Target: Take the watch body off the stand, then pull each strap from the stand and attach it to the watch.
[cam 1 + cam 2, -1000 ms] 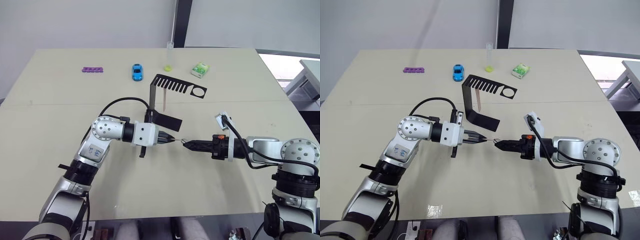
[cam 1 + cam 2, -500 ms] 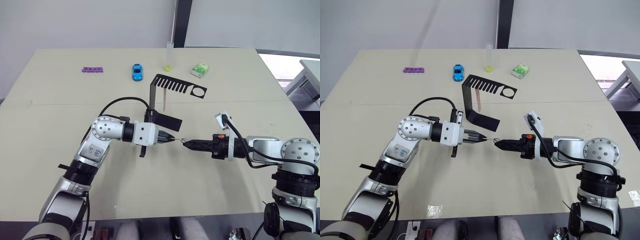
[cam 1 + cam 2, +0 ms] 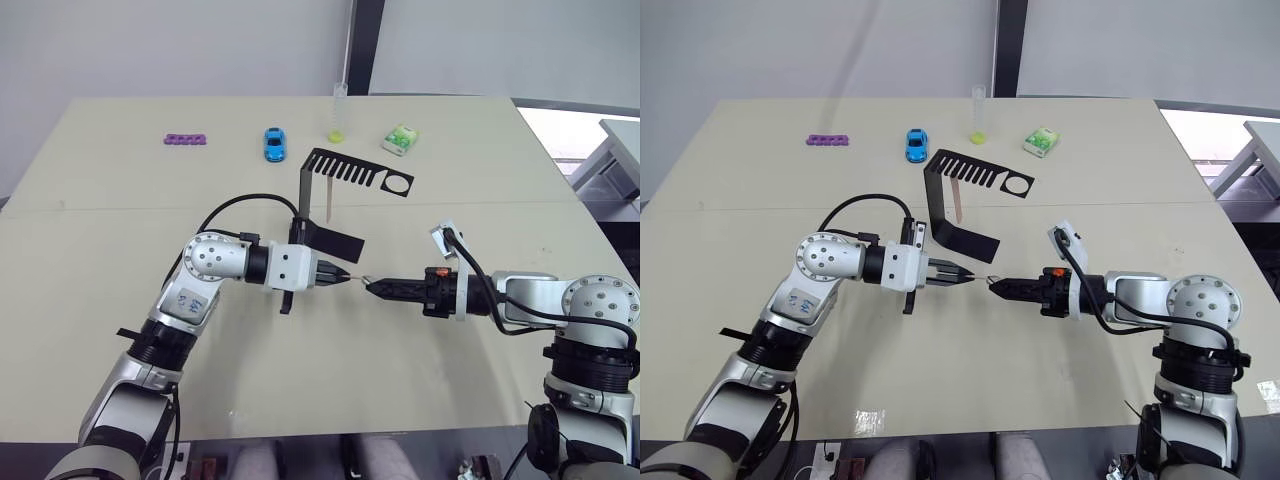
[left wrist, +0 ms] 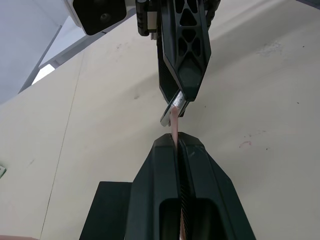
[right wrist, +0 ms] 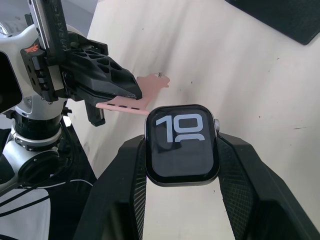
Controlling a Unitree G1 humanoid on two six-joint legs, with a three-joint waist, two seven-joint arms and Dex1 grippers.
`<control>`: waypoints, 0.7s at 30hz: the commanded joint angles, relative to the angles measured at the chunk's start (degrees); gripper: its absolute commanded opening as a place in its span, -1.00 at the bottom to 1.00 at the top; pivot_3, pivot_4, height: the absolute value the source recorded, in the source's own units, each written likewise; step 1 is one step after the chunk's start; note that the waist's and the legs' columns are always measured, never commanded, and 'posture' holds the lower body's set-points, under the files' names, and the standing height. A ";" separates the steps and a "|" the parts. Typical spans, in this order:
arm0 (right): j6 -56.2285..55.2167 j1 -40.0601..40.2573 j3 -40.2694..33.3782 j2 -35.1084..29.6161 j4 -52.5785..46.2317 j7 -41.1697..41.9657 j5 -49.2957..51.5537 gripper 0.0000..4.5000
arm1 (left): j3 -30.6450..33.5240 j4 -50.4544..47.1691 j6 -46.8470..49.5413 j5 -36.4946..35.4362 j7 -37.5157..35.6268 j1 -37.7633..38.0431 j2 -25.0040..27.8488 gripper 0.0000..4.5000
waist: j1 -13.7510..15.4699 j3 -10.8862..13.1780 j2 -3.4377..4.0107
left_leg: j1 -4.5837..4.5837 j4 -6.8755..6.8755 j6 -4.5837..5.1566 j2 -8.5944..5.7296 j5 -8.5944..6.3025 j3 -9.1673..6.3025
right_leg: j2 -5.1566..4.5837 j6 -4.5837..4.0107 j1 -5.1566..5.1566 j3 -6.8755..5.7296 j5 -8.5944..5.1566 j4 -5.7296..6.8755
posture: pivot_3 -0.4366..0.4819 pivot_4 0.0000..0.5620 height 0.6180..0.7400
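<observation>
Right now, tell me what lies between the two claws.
In the left wrist view, only the pink strap spans the gap from the left claw to the watch body in the right claw.

Beige table (image 3: 120, 290) carries stand (image 3: 330, 238), toy car (image 3: 274, 143), green box (image 3: 400, 139), purple piece (image 3: 186, 139).

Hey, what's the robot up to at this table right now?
It is putting a watch together. The right gripper holds the watch body between its fingers, screen lit. The left gripper pinches a pink strap and holds its end against the edge of the watch body, in the air over the table. A second strap hangs on the black stand behind them.
</observation>
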 commanded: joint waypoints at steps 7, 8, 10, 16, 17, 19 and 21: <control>-0.48 -1.45 -1.30 -0.27 -0.62 -0.45 2.57 -0.33 | -0.34 -1.11 -0.53 0.19 0.44 -1.06 -0.21 -1.00 | 0.00 0.00 0.00 | 0.00 0.00 0.00 0.00 0.00 0.00 | 0.00 0.00 0.00 0.00 0.00 -0.01 | -0.05 -0.47 1.00; -0.52 -1.44 -1.33 -0.32 -0.52 -0.47 2.51 -0.33 | -0.30 -1.08 -0.53 0.19 0.43 -1.07 -0.16 -1.00 | 0.00 0.00 0.00 | 0.00 0.00 0.00 0.00 0.00 0.00 | 0.00 0.00 0.00 0.00 0.00 -0.01 | -0.05 -0.47 1.00; -0.65 -1.40 -1.33 -0.33 -0.39 -0.47 2.37 -0.33 | -0.26 -1.00 -0.58 0.19 0.39 -1.06 -0.08 -1.00 | 0.00 0.00 0.00 | 0.00 0.00 0.00 0.00 0.00 0.00 | 0.00 0.00 0.00 0.00 0.00 -0.01 | -0.05 -0.47 1.00; -0.72 -1.26 -1.47 -0.35 -0.21 -0.55 2.35 -0.33 | -0.25 -0.89 -0.58 0.26 0.34 -1.08 0.05 -1.00 | 0.00 0.00 0.00 | 0.00 0.00 0.00 0.00 0.00 0.00 | 0.00 0.00 0.00 0.00 0.00 -0.01 | -0.05 -0.47 1.00; -0.70 -1.27 -1.50 -0.38 -0.20 -0.54 2.39 -0.33 | -0.25 -0.87 -0.61 0.29 0.37 -1.09 0.06 -1.00 | 0.00 0.00 0.00 | 0.00 0.00 0.00 0.00 0.00 0.00 | 0.00 0.00 0.00 0.00 0.00 -0.01 | -0.05 -0.47 1.00; -0.66 -1.29 -1.50 -0.43 -0.22 -0.51 2.44 -0.33 | -0.24 -0.91 -0.55 0.27 0.42 -1.12 -0.01 -1.00 | 0.00 0.00 0.00 | 0.00 0.00 0.00 0.00 0.00 0.00 | 0.00 0.00 0.00 0.00 0.00 -0.01 | -0.05 -0.47 1.00; -0.64 -1.32 -1.49 -0.44 -0.23 -0.48 2.48 -0.33 | -0.26 -0.93 -0.53 0.26 0.46 -1.15 -0.09 -1.00 | 0.00 0.00 0.00 | 0.00 0.00 0.00 0.00 0.00 0.00 | 0.00 0.00 0.00 0.00 0.00 -0.01 | -0.05 -0.47 1.00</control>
